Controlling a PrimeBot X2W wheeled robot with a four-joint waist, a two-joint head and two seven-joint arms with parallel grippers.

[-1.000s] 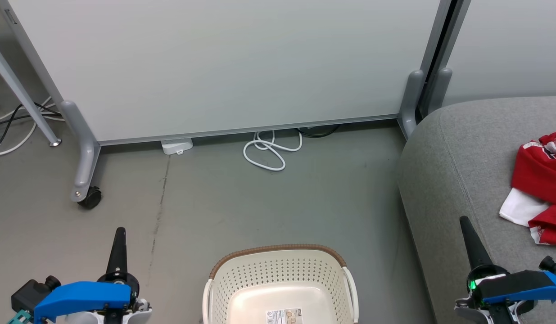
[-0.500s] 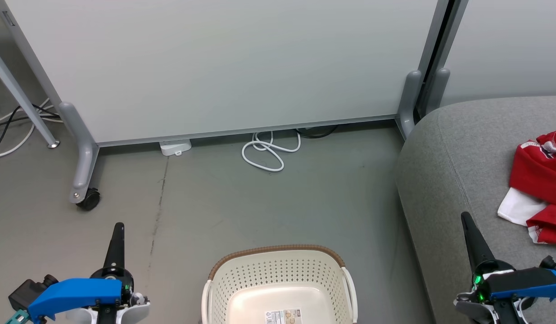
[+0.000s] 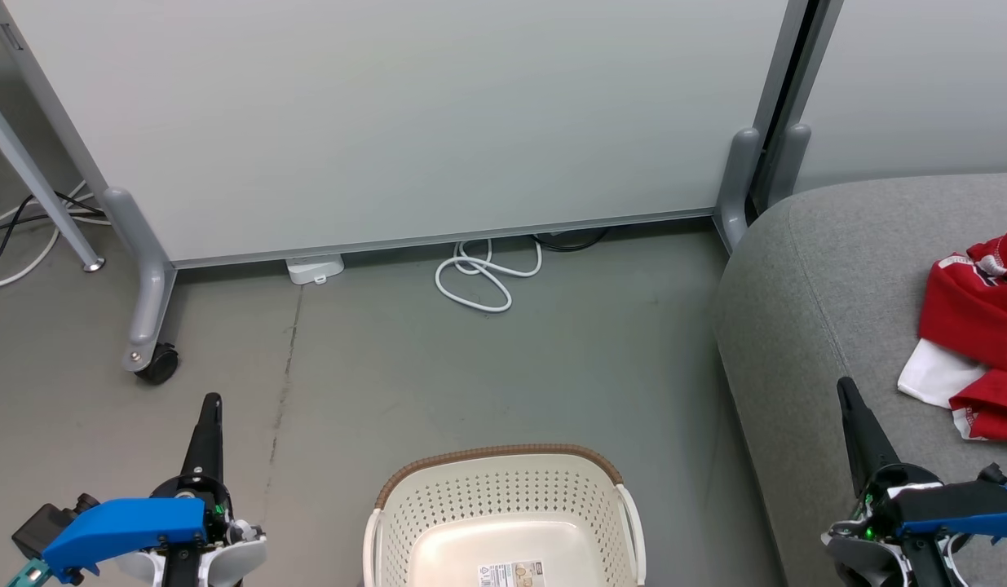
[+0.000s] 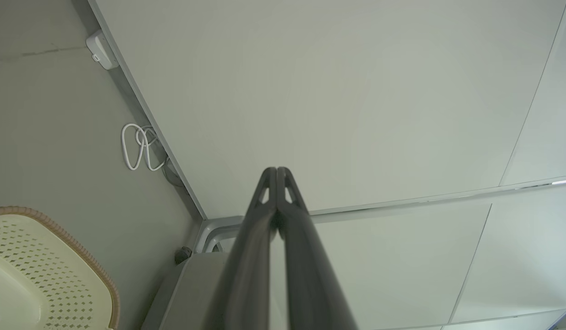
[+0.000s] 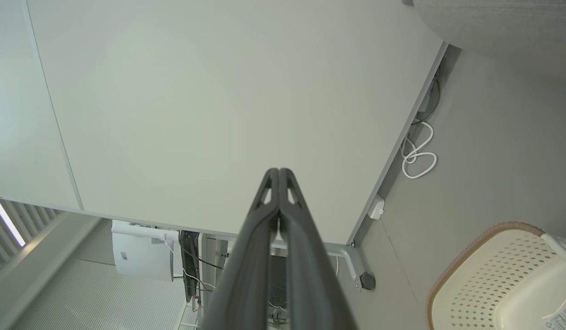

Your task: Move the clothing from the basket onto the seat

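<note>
The cream basket [image 3: 503, 489] with its brown rim stands on the floor at bottom centre, its bare bottom showing a label; it also appears as the basket [image 4: 44, 256] and the basket [image 5: 493, 275] in the wrist views. Red and white clothing [image 3: 972, 326] lies on the grey seat [image 3: 829, 269] at the right. My left gripper [image 3: 212, 401] is shut, holding nothing, over the floor left of the basket. My right gripper [image 3: 844, 385] is shut, holding nothing, above the seat's front part, left of the clothing. Both wrist views show the fingers pressed together: left gripper [image 4: 276, 170], right gripper [image 5: 279, 171].
A pale partition panel [image 3: 405, 114] on grey wheeled feet [image 3: 148, 342] stands behind. A coiled white cable [image 3: 483, 273] and a small white box [image 3: 314, 267] lie at its base. A table leg [image 3: 38, 196] and cables are at far left.
Both grippers have risen slightly in the head view, staying shut. The whole picture has shifted a little, so the camera moved.
</note>
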